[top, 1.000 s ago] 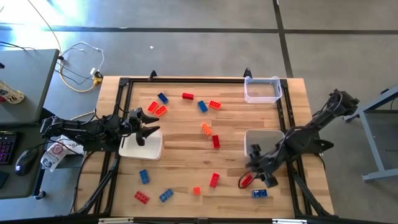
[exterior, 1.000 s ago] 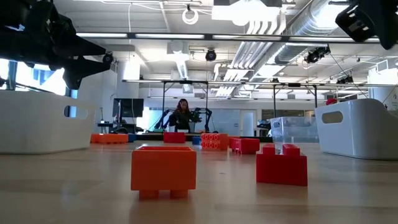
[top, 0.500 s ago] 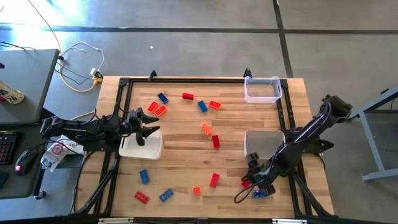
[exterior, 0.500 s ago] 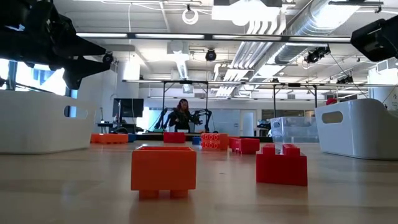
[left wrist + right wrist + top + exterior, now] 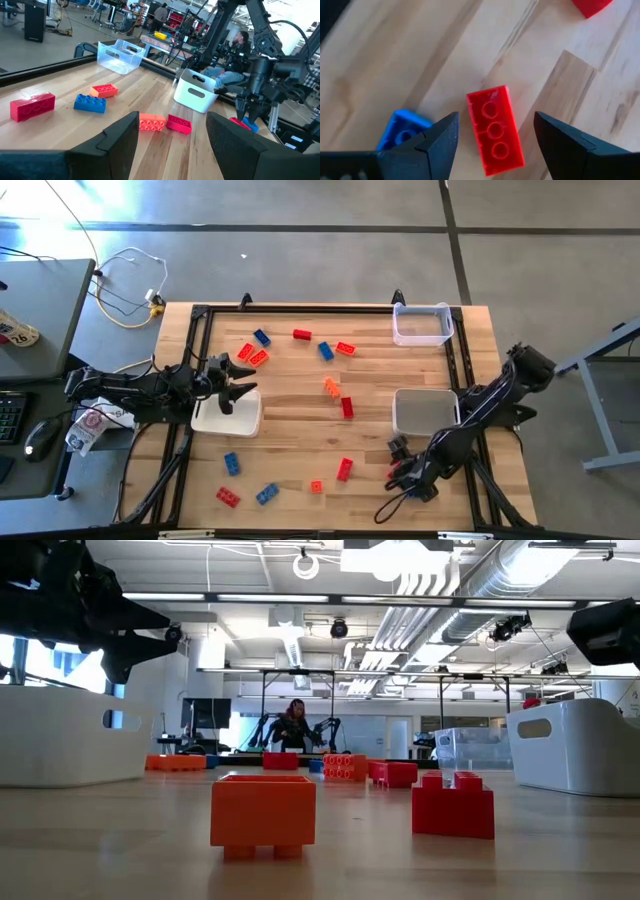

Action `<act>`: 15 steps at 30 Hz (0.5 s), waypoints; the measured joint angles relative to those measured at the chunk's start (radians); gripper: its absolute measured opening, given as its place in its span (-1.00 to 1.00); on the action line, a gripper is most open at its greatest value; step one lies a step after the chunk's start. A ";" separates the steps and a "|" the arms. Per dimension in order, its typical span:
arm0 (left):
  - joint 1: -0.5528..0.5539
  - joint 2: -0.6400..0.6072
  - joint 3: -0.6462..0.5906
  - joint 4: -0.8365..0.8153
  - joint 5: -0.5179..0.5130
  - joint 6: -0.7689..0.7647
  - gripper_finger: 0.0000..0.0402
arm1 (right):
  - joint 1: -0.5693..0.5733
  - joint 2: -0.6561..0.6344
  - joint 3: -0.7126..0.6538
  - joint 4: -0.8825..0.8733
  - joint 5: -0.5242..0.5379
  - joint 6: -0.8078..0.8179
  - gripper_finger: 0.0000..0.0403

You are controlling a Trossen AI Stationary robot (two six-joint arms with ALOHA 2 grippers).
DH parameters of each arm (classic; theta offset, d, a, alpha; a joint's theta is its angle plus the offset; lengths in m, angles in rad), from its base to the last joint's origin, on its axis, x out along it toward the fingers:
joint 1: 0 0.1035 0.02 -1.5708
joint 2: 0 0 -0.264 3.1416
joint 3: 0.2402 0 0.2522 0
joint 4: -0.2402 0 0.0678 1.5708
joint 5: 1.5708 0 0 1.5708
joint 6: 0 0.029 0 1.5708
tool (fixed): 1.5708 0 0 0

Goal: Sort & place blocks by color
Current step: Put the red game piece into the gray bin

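Red, orange and blue blocks lie scattered flat on the wooden table (image 5: 300,430). My right gripper (image 5: 402,470) hangs open near the table's near right corner, pointing steeply down. In the right wrist view its gripper (image 5: 495,150) has one finger on each side of a red block (image 5: 495,131), above it and apart from it. A blue block (image 5: 400,134) lies beside that red one. My left gripper (image 5: 235,385) waits open and level above the left white tray (image 5: 228,420). In the low view an orange block (image 5: 263,815) and a red block (image 5: 453,808) stand close by.
A white tray (image 5: 425,412) stands just beyond my right gripper, and a clear tray (image 5: 421,323) sits at the far right corner. More blocks lie at the far centre (image 5: 325,350) and near left (image 5: 231,463). A black frame rail (image 5: 455,380) runs along the table's sides.
My right gripper has come down and moved toward the table's near edge, rolling a little, until it hangs over the red block beside the blue one. It has stayed open. The blocks have not moved.
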 joint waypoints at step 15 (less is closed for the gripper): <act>0.000 0.000 0.000 0.000 0.000 0.000 0.10 | -0.001 0.097 0.000 0.004 -0.024 0.023 0.17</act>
